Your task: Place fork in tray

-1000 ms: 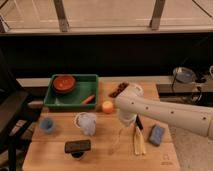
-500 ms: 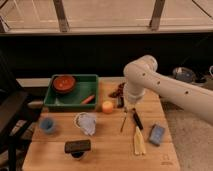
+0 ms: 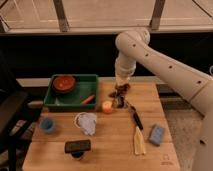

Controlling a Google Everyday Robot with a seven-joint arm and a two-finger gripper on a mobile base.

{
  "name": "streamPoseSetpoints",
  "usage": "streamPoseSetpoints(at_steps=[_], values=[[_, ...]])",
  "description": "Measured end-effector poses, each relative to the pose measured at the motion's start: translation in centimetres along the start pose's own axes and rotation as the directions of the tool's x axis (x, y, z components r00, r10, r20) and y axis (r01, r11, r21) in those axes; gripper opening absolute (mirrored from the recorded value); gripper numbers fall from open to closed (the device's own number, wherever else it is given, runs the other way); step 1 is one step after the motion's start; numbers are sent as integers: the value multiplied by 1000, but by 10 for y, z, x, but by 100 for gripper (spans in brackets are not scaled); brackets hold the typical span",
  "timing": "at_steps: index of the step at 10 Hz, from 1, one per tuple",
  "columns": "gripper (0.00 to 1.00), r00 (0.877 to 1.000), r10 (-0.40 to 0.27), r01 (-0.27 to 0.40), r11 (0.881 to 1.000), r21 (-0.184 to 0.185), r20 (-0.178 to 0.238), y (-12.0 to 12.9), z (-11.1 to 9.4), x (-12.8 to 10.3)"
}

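Fork (image 3: 119, 101), slim metal, shows just beneath the gripper (image 3: 122, 90), grip impossible to tell; round orange ball (image 3: 107, 106) beside it, green plastic tray (image 3: 70, 106) at nine o'clock.

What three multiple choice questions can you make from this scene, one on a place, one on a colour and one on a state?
1. Where is the end effector relative to the tray?
A. Down inside it
B. Above the table, to the tray's right
C. Off to its left

2. What colour is the tray?
A. Green
B. Red
C. White

3. How is the pale yellow utensil?
A. Lying flat on the table
B. Held up in the air
C. Standing in a cup

Answers: B, it hangs past the tray's right wall; A, the walls are green; A, it lies on the wood near the front edge.
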Motion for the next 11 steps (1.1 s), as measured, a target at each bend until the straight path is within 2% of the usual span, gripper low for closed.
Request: streamPoseSetpoints(at_steps=[1,3,4,6,7,8,9,10,11], values=[[0,1000,-4,4,1000,17,12,-13,-2,-12],[0,998,-26,21,996,85,62,-51,-5,-54],[0,996,-34,24,993,114,83,-63,-5,-66],[0,988,-47,16,980,199,149,-87,-1,-89],[0,983,-53,6,966,257,178,-97,2,-101],[0,978,-59,-8,948,317,199,-104,6,-112],[0,976,-59,-25,923,383,208,-109,11,-117],[0,977,-59,-34,908,417,207,-112,17,-118],[0,976,-58,-38,903,429,209,-113,24,-120]])
